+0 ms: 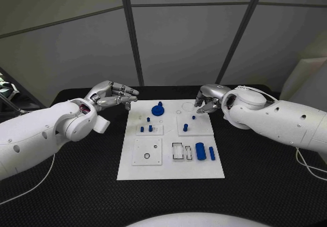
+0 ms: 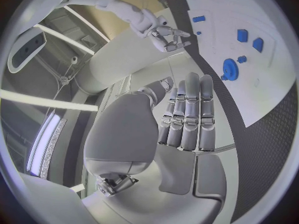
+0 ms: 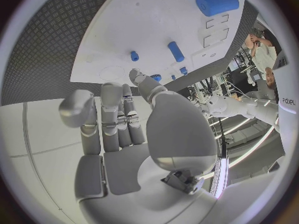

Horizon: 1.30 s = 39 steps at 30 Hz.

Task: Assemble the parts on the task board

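Note:
The white task board (image 1: 170,168) lies in the middle of the black table. On it stand a blue gear (image 1: 158,111) and several small blue pegs (image 1: 185,126). A thick blue cylinder (image 1: 200,150) and a thinner one (image 1: 212,153) lie near its right edge. My left hand (image 1: 112,97) hovers off the board's far left corner with its fingers stretched out and nothing in them (image 2: 187,114). My right hand (image 1: 208,100) hangs over the far right corner, fingers loosely bent and holding nothing (image 3: 118,114). The wrist views show the gear (image 2: 231,68) and the thick cylinder (image 3: 217,2).
Raised white sub-plates with holes (image 1: 148,151) and rectangular slots (image 1: 182,151) sit on the board's near half. The black textured table (image 1: 265,179) stretches around the board. Grey partition panels (image 1: 184,42) stand behind the table.

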Each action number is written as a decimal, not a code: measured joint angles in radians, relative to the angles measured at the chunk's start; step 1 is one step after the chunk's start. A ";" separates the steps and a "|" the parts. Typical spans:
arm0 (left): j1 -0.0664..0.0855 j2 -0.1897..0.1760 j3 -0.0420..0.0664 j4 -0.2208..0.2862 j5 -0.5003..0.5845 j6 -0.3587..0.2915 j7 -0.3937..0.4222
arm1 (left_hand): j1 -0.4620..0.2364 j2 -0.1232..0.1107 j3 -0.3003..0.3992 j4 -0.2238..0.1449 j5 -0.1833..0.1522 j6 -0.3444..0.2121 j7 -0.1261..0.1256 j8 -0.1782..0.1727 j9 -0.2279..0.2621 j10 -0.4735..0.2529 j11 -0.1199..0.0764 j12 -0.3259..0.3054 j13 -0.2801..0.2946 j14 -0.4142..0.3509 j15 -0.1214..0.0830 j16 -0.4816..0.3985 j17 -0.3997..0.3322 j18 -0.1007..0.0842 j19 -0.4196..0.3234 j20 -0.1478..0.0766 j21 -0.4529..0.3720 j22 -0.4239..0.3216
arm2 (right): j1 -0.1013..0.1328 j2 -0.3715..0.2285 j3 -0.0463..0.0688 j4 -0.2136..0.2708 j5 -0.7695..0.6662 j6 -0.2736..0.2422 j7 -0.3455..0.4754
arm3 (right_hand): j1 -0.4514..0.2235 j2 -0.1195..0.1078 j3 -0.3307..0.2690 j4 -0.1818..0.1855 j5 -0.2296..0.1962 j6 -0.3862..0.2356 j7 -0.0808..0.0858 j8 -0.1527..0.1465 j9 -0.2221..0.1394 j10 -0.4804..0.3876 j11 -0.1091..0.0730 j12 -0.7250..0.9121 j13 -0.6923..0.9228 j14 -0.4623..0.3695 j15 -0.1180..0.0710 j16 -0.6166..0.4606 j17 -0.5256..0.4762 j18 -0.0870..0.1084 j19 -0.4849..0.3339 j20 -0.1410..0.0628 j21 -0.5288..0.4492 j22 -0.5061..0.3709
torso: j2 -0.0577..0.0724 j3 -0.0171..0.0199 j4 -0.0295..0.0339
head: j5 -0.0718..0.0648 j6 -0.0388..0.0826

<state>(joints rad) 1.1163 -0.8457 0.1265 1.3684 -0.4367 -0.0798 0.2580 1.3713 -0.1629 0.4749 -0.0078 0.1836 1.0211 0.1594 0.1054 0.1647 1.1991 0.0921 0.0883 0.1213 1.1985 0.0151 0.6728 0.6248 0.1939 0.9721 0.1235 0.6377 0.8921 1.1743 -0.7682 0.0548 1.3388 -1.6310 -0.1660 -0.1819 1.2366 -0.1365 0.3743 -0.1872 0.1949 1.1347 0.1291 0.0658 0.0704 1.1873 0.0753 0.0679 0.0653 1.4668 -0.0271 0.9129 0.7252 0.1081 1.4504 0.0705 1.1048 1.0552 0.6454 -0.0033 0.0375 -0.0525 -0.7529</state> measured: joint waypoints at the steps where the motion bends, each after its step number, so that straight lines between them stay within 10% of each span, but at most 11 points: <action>1: -0.002 -0.005 0.000 0.010 0.026 -0.001 0.007 | 0.000 0.000 -0.001 -0.001 0.000 0.003 0.003 0.000 0.001 0.002 0.001 0.004 0.001 0.001 -0.001 -0.005 -0.001 0.000 0.000 0.000 -0.001 -0.001 | -0.001 0.000 -0.004 0.000 -0.007 0.002 -0.002 | 0.000 0.000 0.000 0.000 0.000 -0.001 0.001 0.000 0.000 -0.002 0.002 0.000 0.000 0.000 0.000 0.020 0.017 0.000 -0.007 0.007 0.021 0.021 | 0.000 -0.0002 0.0005 | -0.001 -0.001; 9: -0.010 -0.029 0.000 0.052 0.154 -0.005 0.047 | 0.004 0.004 -0.009 -0.003 0.000 0.008 0.001 0.000 0.005 0.008 -0.001 0.007 0.005 0.001 -0.001 -0.009 -0.004 0.000 0.007 0.000 -0.008 -0.005 | -0.012 0.012 -0.020 0.009 -0.043 0.016 -0.010 | 0.000 0.000 -0.004 -0.008 -0.004 -0.010 0.003 0.000 0.000 -0.009 0.001 0.000 0.000 0.000 0.008 0.101 0.086 -0.016 -0.014 0.014 0.101 0.104 | -0.001 0.0005 0.0001 | 0.004 0.000; 39: -0.011 -0.030 0.000 0.058 0.212 -0.012 0.070 | 0.004 0.004 -0.011 -0.006 0.000 0.008 0.001 0.000 0.008 0.008 -0.001 0.012 0.009 0.001 -0.001 -0.014 -0.006 0.000 0.007 0.000 -0.016 -0.010 | -0.037 0.061 -0.020 -0.045 -0.056 0.046 0.008 | 0.016 0.050 0.055 -0.029 0.011 -0.010 0.003 0.000 0.002 -0.007 0.001 0.002 0.001 0.000 0.008 0.220 0.195 -0.031 -0.006 0.021 0.230 0.244 | 0.000 0.0011 -0.0018 | 0.009 -0.005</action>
<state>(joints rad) 1.1048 -0.8758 0.1264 1.4261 -0.2250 -0.0919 0.3279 1.3752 -0.1590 0.4635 -0.0140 0.1839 1.0293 0.1607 0.1053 0.1725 1.2070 0.0915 0.0998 0.1300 1.1994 0.0143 0.6586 0.6190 0.1942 0.9791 0.1235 0.6221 0.8822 1.1369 -0.7074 0.0353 1.2934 -1.6874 -0.1205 -0.1741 1.2527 -0.0863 0.4288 -0.2163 0.2062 1.1248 0.1322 0.0659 0.0720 1.1799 0.0760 0.0696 0.0664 1.4668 -0.0196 1.1328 0.9201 0.0769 1.4440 0.0913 1.3344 1.2988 0.6452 -0.0022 0.0357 -0.0438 -0.7582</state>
